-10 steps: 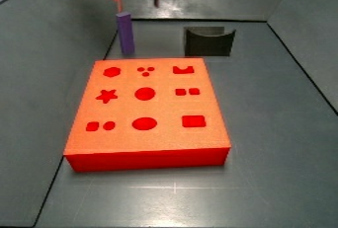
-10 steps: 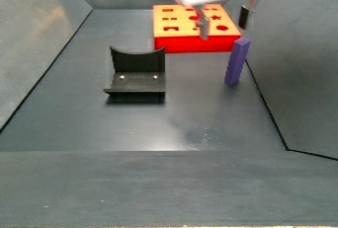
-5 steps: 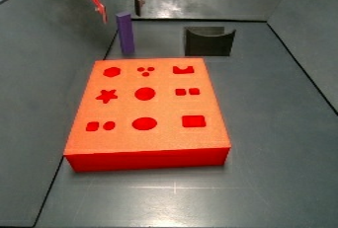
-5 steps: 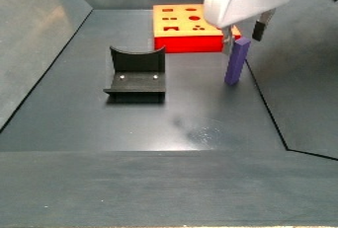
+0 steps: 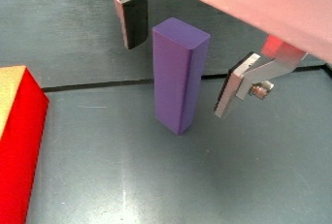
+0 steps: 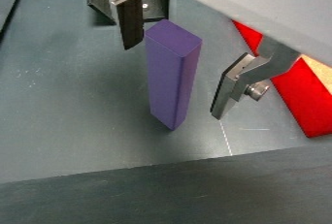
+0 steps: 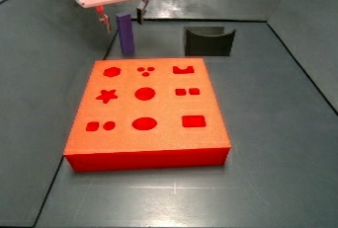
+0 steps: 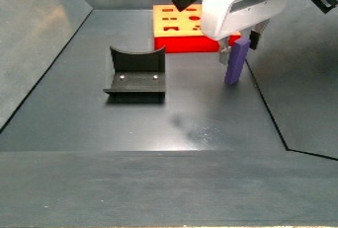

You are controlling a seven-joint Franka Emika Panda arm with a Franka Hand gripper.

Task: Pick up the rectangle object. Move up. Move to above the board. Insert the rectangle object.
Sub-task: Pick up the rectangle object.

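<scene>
**Gripper straddling the upright purple block, jaws wide**

- Rectangle object (image 5: 180,76): tall purple block, standing upright on the dark floor. In a side view (image 7: 126,35) it sits in the upper left of the frame, just beyond the far edge of the board (image 7: 148,114). In a side view (image 8: 235,64) it stands right of centre, near the board's (image 8: 187,30) closer edge.
- Gripper (image 6: 173,53): jaws spread wide, one silver finger on each side of the block. In both wrist views a clear gap shows between each dark pad and the purple faces; no contact visible. Fingers (image 5: 243,84) reach down past the block's top.
- From the side (image 7: 119,13) the gripper hangs low over the block, white wrist housing above it.
- Board: orange-red slab, shaped cut-outs on top, lying flat; a red edge shows in a wrist view (image 5: 16,141).
- Fixture (image 8: 134,72): dark bracket, well apart from the block, centre-left.
</scene>
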